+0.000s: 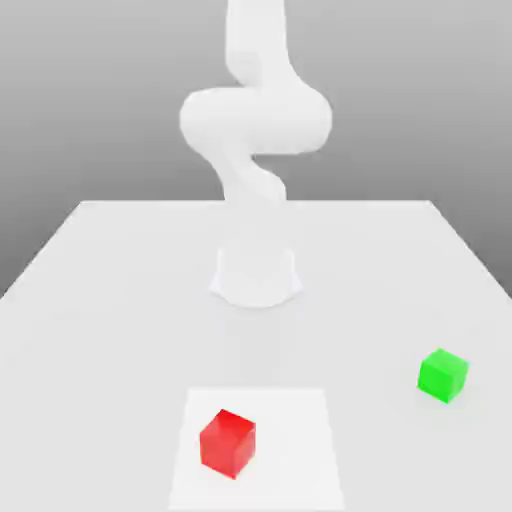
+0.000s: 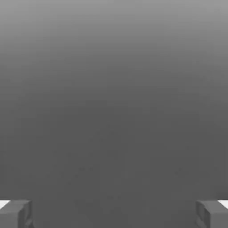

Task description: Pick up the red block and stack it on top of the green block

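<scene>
One red block [image 1: 227,441], one green block [image 1: 442,374], well apart; gripper [image 2: 114,213] fingers spread wide, empty.

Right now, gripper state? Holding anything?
Gripper: open, jaws spread wide with nothing between them. The red block and green block both sit on the table.

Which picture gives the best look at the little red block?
The exterior view: the red block sits in plain sight on a paler square patch of the table. The hand view offers grey background and the open gripper.
</scene>
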{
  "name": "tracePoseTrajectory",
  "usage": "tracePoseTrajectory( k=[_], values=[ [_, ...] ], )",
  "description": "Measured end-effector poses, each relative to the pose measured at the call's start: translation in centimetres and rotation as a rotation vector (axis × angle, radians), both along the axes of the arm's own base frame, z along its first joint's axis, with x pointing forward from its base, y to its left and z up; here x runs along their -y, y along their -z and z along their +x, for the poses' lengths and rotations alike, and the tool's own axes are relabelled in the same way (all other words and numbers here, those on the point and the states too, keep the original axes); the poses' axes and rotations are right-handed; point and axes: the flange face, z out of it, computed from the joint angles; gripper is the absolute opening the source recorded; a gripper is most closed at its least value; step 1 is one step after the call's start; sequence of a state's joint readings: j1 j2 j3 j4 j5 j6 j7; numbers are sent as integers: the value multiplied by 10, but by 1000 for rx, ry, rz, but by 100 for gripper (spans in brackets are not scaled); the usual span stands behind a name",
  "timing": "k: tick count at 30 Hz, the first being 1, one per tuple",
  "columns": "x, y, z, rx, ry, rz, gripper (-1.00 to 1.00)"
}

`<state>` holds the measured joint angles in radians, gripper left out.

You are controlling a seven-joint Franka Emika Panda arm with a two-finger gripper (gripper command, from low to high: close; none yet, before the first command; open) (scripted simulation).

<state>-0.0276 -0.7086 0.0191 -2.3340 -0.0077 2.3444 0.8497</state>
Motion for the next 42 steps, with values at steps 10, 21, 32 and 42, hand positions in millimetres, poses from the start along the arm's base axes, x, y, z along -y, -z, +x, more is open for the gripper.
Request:
tracePoseTrajectory(
  k=[10, 21, 32, 42],
  values=[
    [18, 207, 82, -320, 201, 72, 0],
    [34, 431, 56, -659, 419, 179, 0],
    [33, 517, 46, -699, 443, 192, -100],
    [2, 454, 45, -699, 430, 194, -100]
  ],
)
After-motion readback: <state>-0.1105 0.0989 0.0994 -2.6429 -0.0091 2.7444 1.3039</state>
